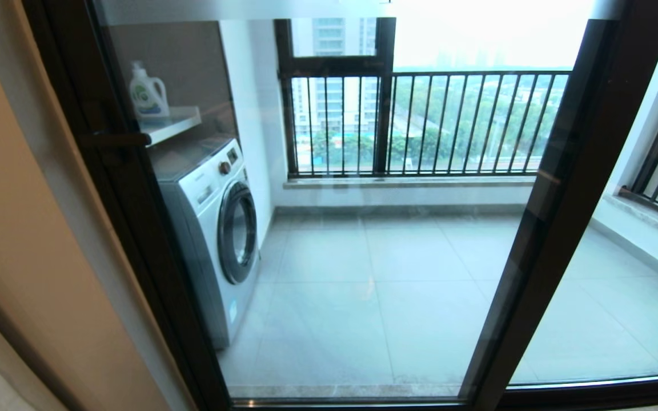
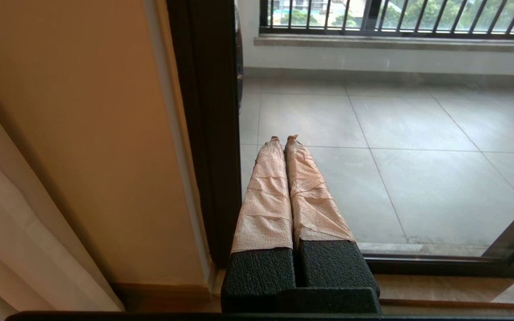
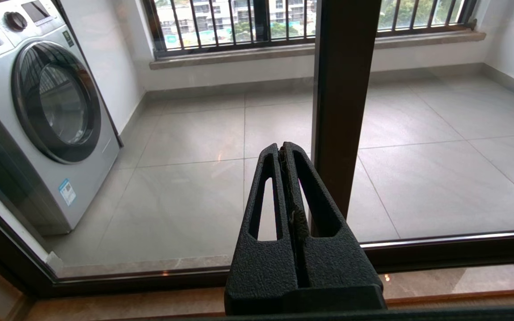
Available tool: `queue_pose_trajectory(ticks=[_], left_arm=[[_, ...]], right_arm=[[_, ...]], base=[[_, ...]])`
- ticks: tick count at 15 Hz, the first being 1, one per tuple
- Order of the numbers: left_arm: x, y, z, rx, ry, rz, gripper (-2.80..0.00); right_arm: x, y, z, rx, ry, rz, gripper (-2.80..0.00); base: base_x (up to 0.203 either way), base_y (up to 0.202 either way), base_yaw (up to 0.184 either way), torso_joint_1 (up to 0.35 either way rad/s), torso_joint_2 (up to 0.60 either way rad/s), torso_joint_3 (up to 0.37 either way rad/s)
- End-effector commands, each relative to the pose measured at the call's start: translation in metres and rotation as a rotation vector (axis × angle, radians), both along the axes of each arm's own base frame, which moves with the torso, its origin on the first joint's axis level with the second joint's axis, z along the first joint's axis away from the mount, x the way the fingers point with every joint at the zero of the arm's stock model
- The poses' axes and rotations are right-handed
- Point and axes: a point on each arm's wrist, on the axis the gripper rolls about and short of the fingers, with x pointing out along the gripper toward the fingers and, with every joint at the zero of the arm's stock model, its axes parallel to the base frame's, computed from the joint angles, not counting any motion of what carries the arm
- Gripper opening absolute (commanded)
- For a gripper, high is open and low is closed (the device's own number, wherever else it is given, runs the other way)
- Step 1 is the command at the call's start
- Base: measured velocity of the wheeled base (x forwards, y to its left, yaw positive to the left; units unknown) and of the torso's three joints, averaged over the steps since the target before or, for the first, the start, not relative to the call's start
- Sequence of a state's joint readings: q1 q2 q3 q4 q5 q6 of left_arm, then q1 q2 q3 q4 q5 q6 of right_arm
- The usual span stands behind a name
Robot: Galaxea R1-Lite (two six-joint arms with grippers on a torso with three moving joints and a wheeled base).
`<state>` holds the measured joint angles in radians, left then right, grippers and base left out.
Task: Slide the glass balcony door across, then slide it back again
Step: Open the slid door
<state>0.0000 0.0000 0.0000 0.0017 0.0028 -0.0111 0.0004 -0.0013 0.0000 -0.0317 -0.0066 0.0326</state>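
The glass balcony door (image 1: 140, 217) fills the head view; its dark left upright stands against the beige wall and carries a short dark bar handle (image 1: 117, 140). Its other dark upright (image 1: 563, 200) slants down on the right. No gripper shows in the head view. In the left wrist view my left gripper (image 2: 283, 138), with tape-wrapped fingers, is shut on nothing and sits low beside the door's left upright (image 2: 208, 133), apart from it. My right gripper (image 3: 281, 149) is shut and empty in the right wrist view, low in front of the glass and just beside the brown upright (image 3: 344, 89).
Behind the glass a washing machine (image 1: 215, 228) stands at the left under a shelf with a detergent bottle (image 1: 147, 94). A dark-framed window with railing bars (image 1: 420, 120) closes the balcony's far side. The beige wall (image 1: 20, 228) and a pale curtain (image 2: 7, 245) are at my left.
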Motion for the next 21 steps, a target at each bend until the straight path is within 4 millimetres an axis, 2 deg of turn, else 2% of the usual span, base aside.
queue_pose_trajectory(ticks=[1, 4, 7, 8, 11, 14, 16, 19, 21], left_arm=[[0.000, 0.000, 0.000, -0.001, 0.001, 0.000, -2.80], [-0.001, 0.000, 0.005, 0.007, -0.023, 0.001, -2.80], [-0.008, 0.000, 0.052, -0.037, -0.095, -0.006, -2.80], [-0.007, -0.001, 0.061, -0.047, -0.087, -0.033, -2.80], [-0.007, -0.003, 0.060, -0.052, -0.071, -0.110, -2.80], [0.004, -0.003, 0.090, -0.055, -0.038, -0.136, -2.80], [0.029, -0.004, 0.126, -0.062, 0.005, -0.171, -2.80], [0.100, -0.004, 0.176, -0.079, 0.038, -0.197, -2.80], [0.151, -0.005, 0.196, -0.086, 0.045, -0.208, -2.80]], right_arm=[[0.001, 0.000, -0.003, 0.000, 0.013, -0.001, -2.80], [0.001, 0.000, -0.003, 0.000, 0.013, -0.001, -2.80], [0.001, 0.000, -0.003, -0.001, 0.013, 0.000, -2.80], [0.001, 0.000, -0.003, -0.002, 0.013, -0.001, -2.80], [0.001, 0.000, -0.003, -0.002, 0.013, 0.001, -2.80], [0.001, 0.000, -0.003, -0.002, 0.013, 0.000, -2.80], [0.001, 0.000, -0.003, 0.000, 0.013, 0.000, -2.80], [0.001, 0.000, -0.003, -0.002, 0.013, 0.000, -2.80], [0.001, 0.000, -0.003, -0.001, 0.013, 0.000, -2.80]], base=[[0.000, 0.000, 0.000, 0.000, 0.00, 0.000], [0.000, 0.000, 0.000, 0.000, 0.00, 0.000], [0.000, 0.000, 0.000, 0.000, 0.00, 0.000], [0.000, 0.000, 0.000, 0.000, 0.00, 0.000], [0.000, 0.000, 0.000, 0.000, 0.00, 0.000], [0.000, 0.000, 0.000, 0.000, 0.00, 0.000], [0.000, 0.000, 0.000, 0.000, 0.00, 0.000], [0.000, 0.000, 0.000, 0.000, 0.00, 0.000], [0.000, 0.000, 0.000, 0.000, 0.00, 0.000]])
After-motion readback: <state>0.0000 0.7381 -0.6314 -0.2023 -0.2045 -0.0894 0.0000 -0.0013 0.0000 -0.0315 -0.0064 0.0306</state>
